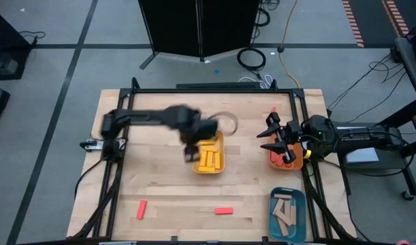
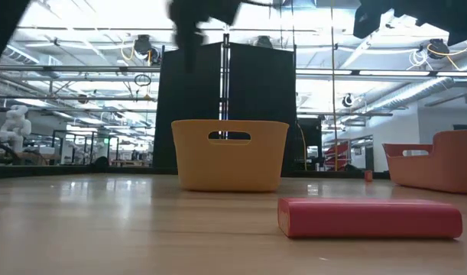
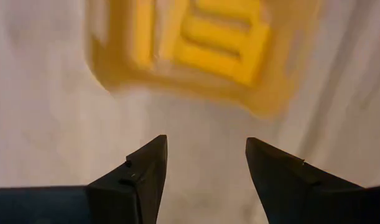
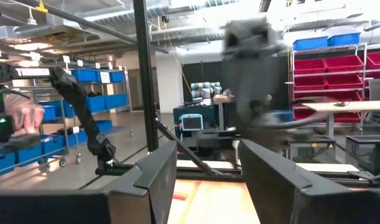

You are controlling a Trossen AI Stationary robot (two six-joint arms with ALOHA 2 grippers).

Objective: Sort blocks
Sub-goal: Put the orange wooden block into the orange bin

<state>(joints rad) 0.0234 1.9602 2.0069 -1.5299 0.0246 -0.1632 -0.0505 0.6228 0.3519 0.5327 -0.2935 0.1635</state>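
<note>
- The left gripper (image 1: 191, 154) hangs over the yellow tray's (image 1: 220, 144) nine o'clock rim, its claw spread wide with nothing between the fingers (image 3: 146, 168).
- The right gripper (image 1: 274, 140) waits over the orange tray (image 1: 297, 162), jaws apart and empty.
- Yellow blocks (image 1: 208, 156) lie in the yellow tray; tan blocks (image 1: 284, 211) sit in the teal tray (image 1: 275, 197) toward five o'clock.
- Two red blocks (image 1: 224, 211) lie loose on the table (image 1: 160, 184) near six o'clock, well apart.
- They look light, stiff and smooth; I'd pinch one across its narrow width, near the middle.
</note>
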